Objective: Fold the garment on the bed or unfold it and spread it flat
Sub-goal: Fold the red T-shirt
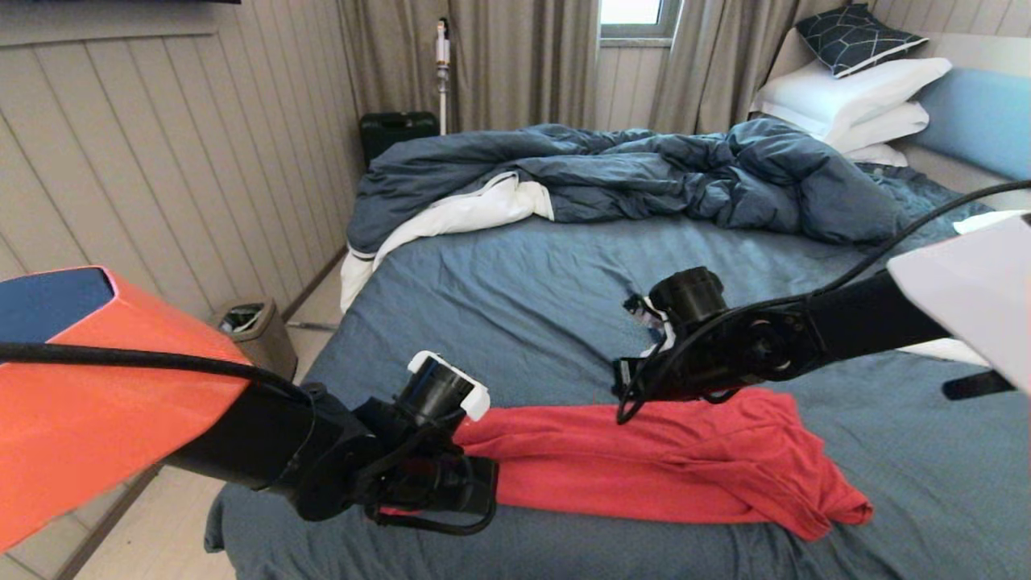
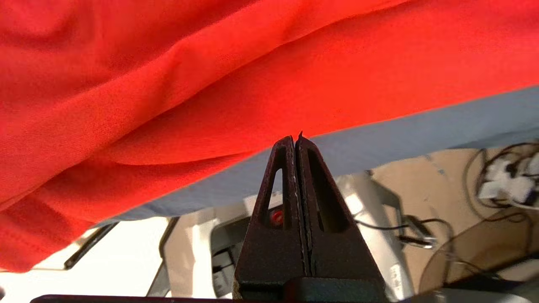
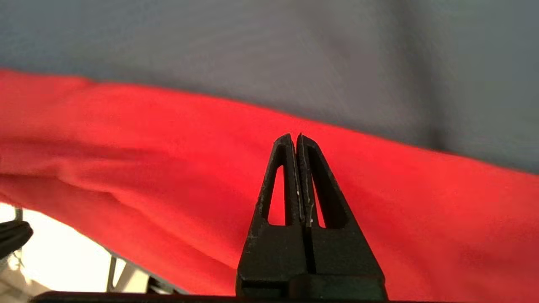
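Fabric this thin and soft is light and limp: the red T-shirt [image 1: 644,459] will sag, drape and bunch wherever it is not held, so I judge the best hold is a pinch on a firm edge such as a hem, a shoulder seam or a sleeve end, not on a loose fold in the middle. It lies as a long rumpled band across the near end of the bed [image 1: 499,290], between the two arms. At its left end the left gripper [image 2: 296,139] has its fingers pressed together; their tips sit right at the shirt's edge, and I cannot tell whether any cloth is caught. Over the shirt's middle, the right gripper [image 3: 294,139] has its fingers pressed together too, holding nothing, red cloth just beyond the tips.
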### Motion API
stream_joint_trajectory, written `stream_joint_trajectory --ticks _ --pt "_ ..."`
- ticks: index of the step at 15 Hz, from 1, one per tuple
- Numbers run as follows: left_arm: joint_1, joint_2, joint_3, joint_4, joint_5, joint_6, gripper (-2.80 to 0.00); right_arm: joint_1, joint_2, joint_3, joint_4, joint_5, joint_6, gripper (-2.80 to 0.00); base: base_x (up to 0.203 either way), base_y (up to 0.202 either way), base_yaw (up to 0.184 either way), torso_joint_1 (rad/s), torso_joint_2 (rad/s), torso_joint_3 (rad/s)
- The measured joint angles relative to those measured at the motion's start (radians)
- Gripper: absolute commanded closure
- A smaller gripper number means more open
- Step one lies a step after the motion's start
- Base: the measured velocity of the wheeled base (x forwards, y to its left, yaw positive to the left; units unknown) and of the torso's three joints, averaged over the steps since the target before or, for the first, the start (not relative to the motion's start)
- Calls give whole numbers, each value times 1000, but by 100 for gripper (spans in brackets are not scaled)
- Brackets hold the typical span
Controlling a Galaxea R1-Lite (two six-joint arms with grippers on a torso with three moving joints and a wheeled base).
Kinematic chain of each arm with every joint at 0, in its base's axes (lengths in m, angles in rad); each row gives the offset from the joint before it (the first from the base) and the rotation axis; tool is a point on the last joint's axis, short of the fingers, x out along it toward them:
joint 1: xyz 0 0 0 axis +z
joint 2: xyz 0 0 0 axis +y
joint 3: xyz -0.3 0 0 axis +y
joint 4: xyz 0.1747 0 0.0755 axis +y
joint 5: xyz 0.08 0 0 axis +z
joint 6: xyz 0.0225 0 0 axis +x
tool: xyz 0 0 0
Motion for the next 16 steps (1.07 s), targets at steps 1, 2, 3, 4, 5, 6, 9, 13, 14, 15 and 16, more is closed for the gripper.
stream_joint_trajectory --ticks 1,2,3,4,5,6,9,13,14,15,16 --pt "0 -17 -11 1 -2 -10 0 20 17 -21 18 -9 0 0 0 0 0 0 0 0" --pt "0 -31 -33 0 -1 -26 0 31 31 -42 43 -11 1 0 0 0 0 0 0 0" --pt "1 -40 -57 0 1 -40 0 35 42 -55 60 -12 1 0 0 0 0 0 0 0" --pt "2 -44 -85 2 1 -50 0 39 50 -64 62 -12 1 0 0 0 0 0 0 0" --pt "5 -44 -108 3 1 -51 0 46 55 -66 64 -13 2 0 0 0 0 0 0 0" --pt "7 -41 -119 4 1 -51 0 53 57 -66 65 -12 2 0 0 0 0 0 0 0" --pt "9 10 -144 1 1 -54 0 82 67 -66 63 -12 2 0 0 0 0 0 0 0" --pt "11 76 -162 -5 0 -52 0 119 88 -72 63 -13 2 0 0 0 0 0 0 0" --pt "11 87 -162 -8 -1 -51 0 127 89 -64 63 -13 5 0 0 0 0 0 0 0" --pt "10 97 -158 -13 -2 -50 0 134 86 -52 63 -15 8 0 0 0 0 0 0 0" --pt "9 105 -154 -18 -2 -50 0 140 81 -39 64 -18 8 0 0 0 0 0 0 0"
